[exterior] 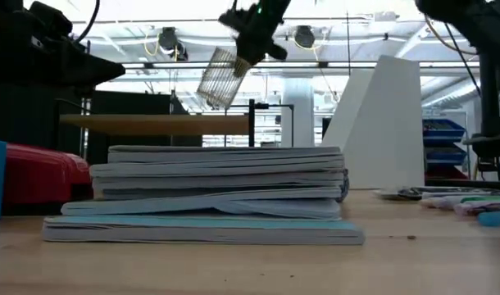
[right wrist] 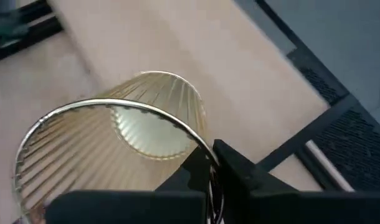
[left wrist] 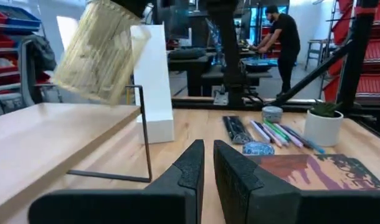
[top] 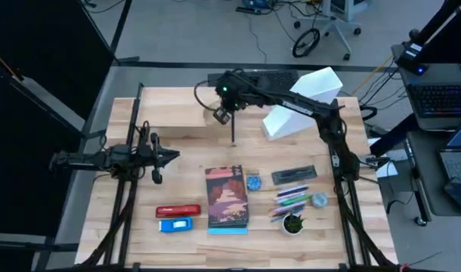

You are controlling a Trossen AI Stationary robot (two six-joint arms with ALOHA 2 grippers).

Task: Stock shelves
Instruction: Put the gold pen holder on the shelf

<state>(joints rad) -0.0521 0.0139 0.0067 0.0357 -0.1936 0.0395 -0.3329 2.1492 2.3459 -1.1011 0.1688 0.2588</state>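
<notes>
A gold wire-mesh cup [exterior: 220, 78] hangs tilted above the right end of the low light-wood shelf [top: 174, 115], which stands on thin black legs at the table's far side. My right gripper [top: 224, 102] is shut on the cup. The left wrist view shows the cup [left wrist: 99, 53] over the shelf plank [left wrist: 40, 143]. The white file holder [top: 306, 102] stands on the table right of the shelf. My left gripper [top: 170, 156] waits at the table's left with its fingers [left wrist: 205, 165] shut and nothing between them. My right gripper pinches the cup's top rim [right wrist: 202, 148], one finger inside the cup and one outside. The fingers come from above, slanting down. The cup hangs lifted clear of the shelf, tilted, with its closed bottom [exterior: 209, 92] lower and toward the shelf.
A stack of books [top: 227, 198] lies at the table's middle front. Left of it are a red stapler [top: 177, 210] and a blue item [top: 175, 224]. To the right lie a black case [top: 294, 175], pens [top: 292, 198], tape rolls [top: 253, 181] and a small potted plant [top: 292, 224].
</notes>
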